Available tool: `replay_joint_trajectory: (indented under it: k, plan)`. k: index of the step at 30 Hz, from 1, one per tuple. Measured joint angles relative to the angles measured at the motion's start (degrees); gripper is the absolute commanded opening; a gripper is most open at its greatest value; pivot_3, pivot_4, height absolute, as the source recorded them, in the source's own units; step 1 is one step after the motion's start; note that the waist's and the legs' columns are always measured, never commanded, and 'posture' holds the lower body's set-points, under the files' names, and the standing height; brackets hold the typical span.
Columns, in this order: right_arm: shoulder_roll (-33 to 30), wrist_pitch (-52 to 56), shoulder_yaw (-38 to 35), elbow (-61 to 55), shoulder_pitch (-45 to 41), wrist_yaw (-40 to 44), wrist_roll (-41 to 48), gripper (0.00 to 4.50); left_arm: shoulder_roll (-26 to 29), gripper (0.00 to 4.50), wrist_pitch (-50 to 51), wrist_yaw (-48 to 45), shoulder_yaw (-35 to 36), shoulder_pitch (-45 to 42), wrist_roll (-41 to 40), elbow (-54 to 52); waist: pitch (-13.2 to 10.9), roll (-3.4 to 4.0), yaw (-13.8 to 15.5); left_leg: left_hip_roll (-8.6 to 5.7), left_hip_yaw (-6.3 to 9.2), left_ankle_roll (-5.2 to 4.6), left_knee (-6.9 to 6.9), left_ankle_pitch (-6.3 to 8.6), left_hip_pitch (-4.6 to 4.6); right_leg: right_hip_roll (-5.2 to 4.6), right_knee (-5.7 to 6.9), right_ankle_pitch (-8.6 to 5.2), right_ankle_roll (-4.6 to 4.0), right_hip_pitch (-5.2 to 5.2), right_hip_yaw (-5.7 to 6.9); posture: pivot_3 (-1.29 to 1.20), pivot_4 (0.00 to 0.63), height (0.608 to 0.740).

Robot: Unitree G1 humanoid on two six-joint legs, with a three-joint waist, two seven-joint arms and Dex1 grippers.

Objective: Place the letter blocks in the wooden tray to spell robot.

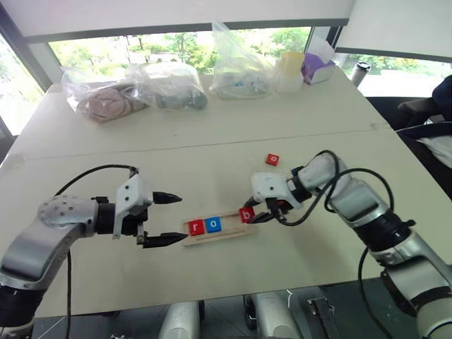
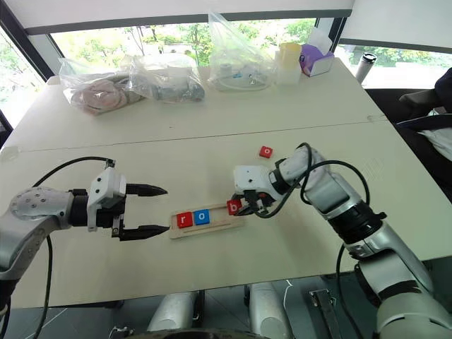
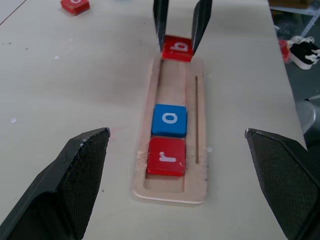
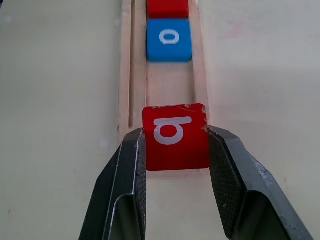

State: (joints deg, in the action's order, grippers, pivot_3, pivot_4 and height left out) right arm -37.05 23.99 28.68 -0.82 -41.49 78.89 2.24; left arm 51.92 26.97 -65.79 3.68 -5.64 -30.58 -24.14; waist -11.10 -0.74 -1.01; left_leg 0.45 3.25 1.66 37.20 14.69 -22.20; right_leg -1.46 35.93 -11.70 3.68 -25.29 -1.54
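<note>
1. Right wrist view showed the right gripper (image 4: 176, 145) closed on the red "b" block (image 4: 175, 136), one finger against each side edge, the lettered face left clear. The tile sat over the right end of the wooden tray (image 1: 224, 233), tipped slightly rather than flat in the groove.
2. The left gripper (image 1: 169, 219) stood wide open and empty, its fingers pointing at the tray's left end, just short of it.
3. In the tray's groove the red "r" block (image 1: 195, 227) and the blue "o" block (image 1: 213, 224) lay side by side, touching, at the left end. A bare stretch of groove separated them from the "b".
4. A second red "o" block (image 1: 272, 159) lay loose on the table (image 1: 212, 148), well apart from the tray on its far side.
5. Judged as handling: the tiles looked light, rigid and smooth, likely to slip or twist if pinched off-centre. A grip across two opposite edges, as held, seemed right.
6. The tray looked light too and might slide if a tile were pushed along it; steadying its left end seemed wise.
7. Open room was ample around the tray. The groove walls left little sideways margin, so the tile would need squaring before lowering. Plastic bags (image 1: 169, 85) sat far back, out of the way.
</note>
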Motion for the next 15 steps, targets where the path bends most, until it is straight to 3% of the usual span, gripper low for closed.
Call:
replay_joint_trajectory:
  k: [15]
  plan:
    - [5.54, 0.59, 2.04, 2.35, -0.01, -3.28, -3.21, 1.14, 1.60, 4.50, -0.04, 0.54, 2.58, 3.11, 0.02, -1.87, 0.00, 0.00, -0.13, 0.00, 0.01, 0.00, 0.01, 0.00, 0.01, 0.01, 0.06, 0.00, 0.00, -0.03, 0.00, 0.00, 0.150, 0.740]
